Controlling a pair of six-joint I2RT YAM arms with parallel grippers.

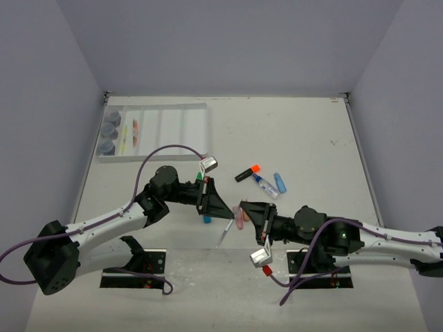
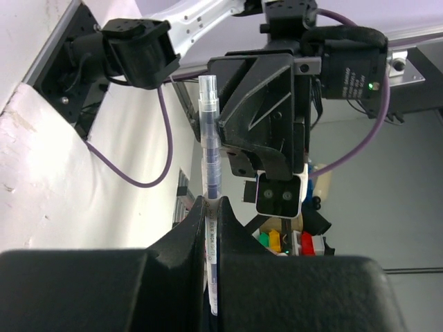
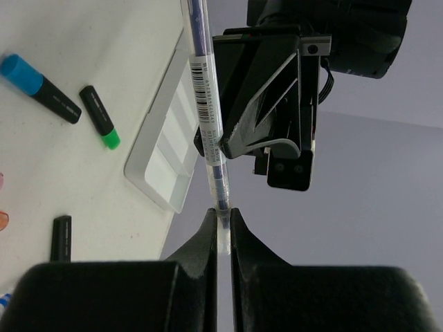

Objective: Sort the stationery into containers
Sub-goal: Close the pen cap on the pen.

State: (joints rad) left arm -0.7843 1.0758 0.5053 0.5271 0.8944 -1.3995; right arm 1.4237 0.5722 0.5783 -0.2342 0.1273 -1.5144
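The left pincer (image 2: pixel 211 211) is clamped on a thin pen (image 2: pixel 209 138), and the right pincer (image 3: pixel 221 216) pinches the same pen's other end, holding it above the surface (image 1: pixel 311 131), well apart from the far-left white tray (image 1: pixel 187 128).

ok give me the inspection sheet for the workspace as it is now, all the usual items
surface: white table
job's things: white tray at far left, three grey-blue pots in its end compartment; thin pen held off the table; orange-capped highlighter, glue bottle, green-capped highlighter, blue-capped highlighter and pink eraser loose on the table
clutter: nothing seen
grippers: left gripper and right gripper, fingers of both shut on the thin pen
cables: purple cable loops off each arm
surroundings: plain grey walls on three sides
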